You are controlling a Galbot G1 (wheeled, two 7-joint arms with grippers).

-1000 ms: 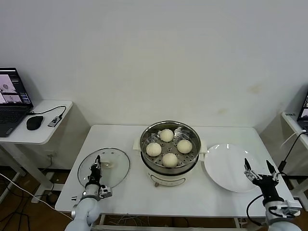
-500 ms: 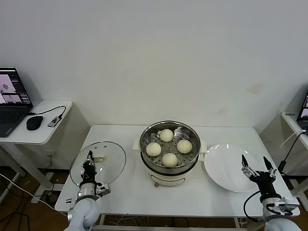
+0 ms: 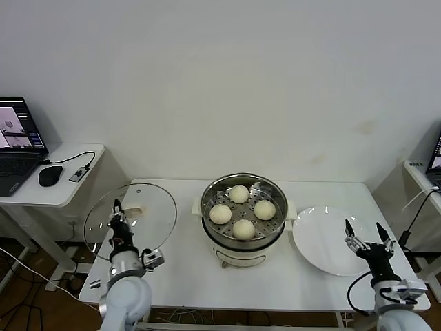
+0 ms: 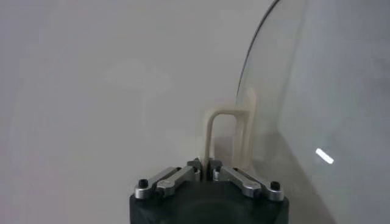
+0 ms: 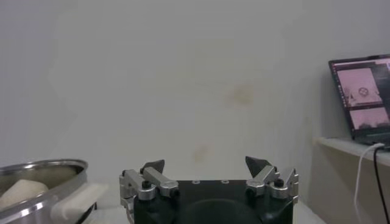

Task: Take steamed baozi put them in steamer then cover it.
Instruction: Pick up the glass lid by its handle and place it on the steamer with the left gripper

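The left gripper [image 3: 117,215] is clamped on the cream handle [image 4: 230,135] of the lid [image 3: 131,219], holding it clear of the table [image 3: 179,265], tilted, over the table's left end. The right gripper [image 3: 364,236] hangs spread wide with nothing in it, over the near edge of the white plate [image 3: 329,241].

The lid is glass in a metal rim: rigid, likely fairly heavy for its size, breakable, and slick on its face. The handle at centre is the only sound hold. Gripped there, the disc can swing about the jaws, so it should be carried level and slowly.

The steamer [image 3: 242,208] stands at mid-table, uncovered, with four buns [image 3: 239,194] on its perforated tray. Loading looks complete; covering remains.

The table is smooth, white and flat. A plain wall stands behind. A side desk [image 3: 52,172] to the left carries a laptop [image 3: 17,141] and mouse [image 3: 49,175].
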